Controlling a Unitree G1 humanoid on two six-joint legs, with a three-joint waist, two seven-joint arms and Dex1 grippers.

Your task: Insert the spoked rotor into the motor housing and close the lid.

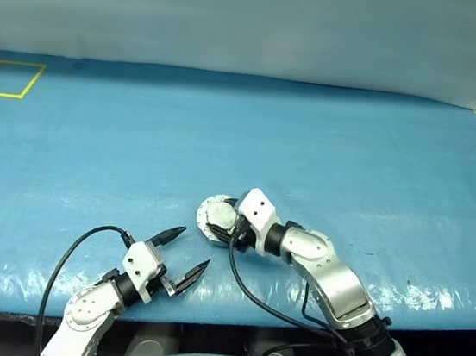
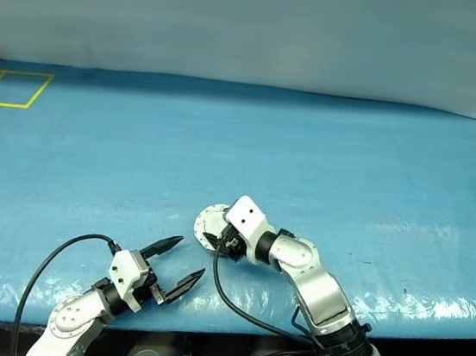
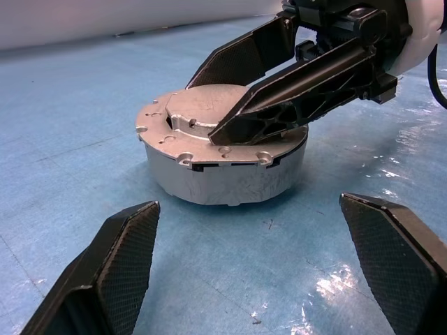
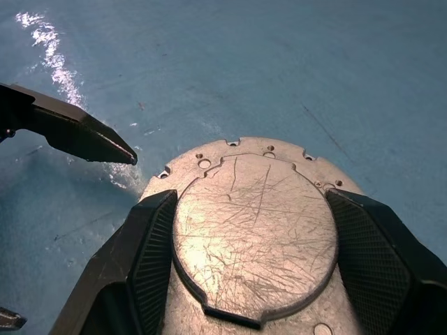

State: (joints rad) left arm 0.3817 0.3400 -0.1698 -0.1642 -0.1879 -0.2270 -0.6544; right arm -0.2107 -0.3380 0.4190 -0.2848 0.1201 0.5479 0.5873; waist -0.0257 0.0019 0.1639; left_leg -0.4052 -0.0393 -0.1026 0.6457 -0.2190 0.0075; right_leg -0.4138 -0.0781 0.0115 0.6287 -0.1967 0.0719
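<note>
Covering the whole scene, the blue worktop (image 1: 328,154) carries the housing (image 3: 223,171) near its near edge, centre. Its lid (image 4: 255,234) lies shut on top, scratched grey face up. The right gripper (image 3: 237,105) rests over the lid, jaws apart, one finger along each side. The left gripper (image 1: 185,254) hovers just left and nearer, jaws wide apart, empty.

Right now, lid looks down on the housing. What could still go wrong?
1. The right gripper has its jaws lying across the scratched round silver-grey lid; lifting off crooked could drag the short round grey metal motor housing over the blue table cover.
2. The open left gripper sits close by, so the arms could clash.
</note>
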